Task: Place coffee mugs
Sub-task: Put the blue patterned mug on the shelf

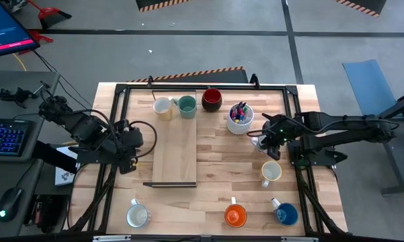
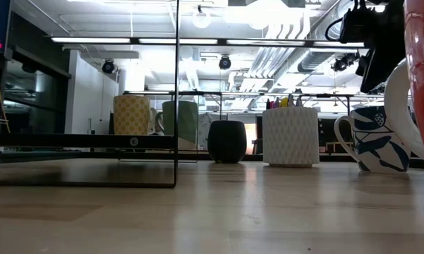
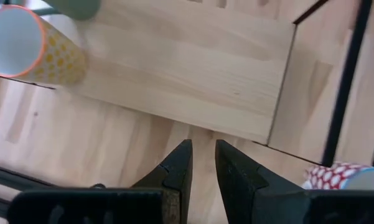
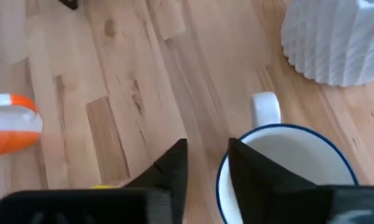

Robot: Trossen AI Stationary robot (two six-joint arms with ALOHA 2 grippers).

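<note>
A yellow-dotted mug (image 1: 163, 107) and a teal mug (image 1: 186, 106) stand on the far end of a raised wooden board (image 1: 175, 151). Beside them on the table is a dark red mug (image 1: 212, 99). A cream mug (image 1: 271, 173), an orange mug (image 1: 235, 215), a blue mug (image 1: 286, 214) and a white mug (image 1: 137, 215) stand nearer the front. My right gripper (image 4: 207, 155) is open over a white, blue-rimmed mug (image 4: 292, 168) with a blue leaf pattern (image 2: 379, 137). My left gripper (image 3: 203, 152) hangs open and empty left of the board. My right gripper comes slanting down at the blue-rimmed mug's rim (image 4: 220, 180), away from the handle (image 4: 266, 107). One finger (image 4: 255, 180) is over the mug's inside and the other is outside. I cannot tell whether either touches the rim. The mug stands upright on the table.
A white ribbed cup of pens (image 1: 240, 119) stands just beyond the right gripper. A black frame (image 1: 121, 114) runs around the table's edges. Bare table lies between the board and the right-hand mugs.
</note>
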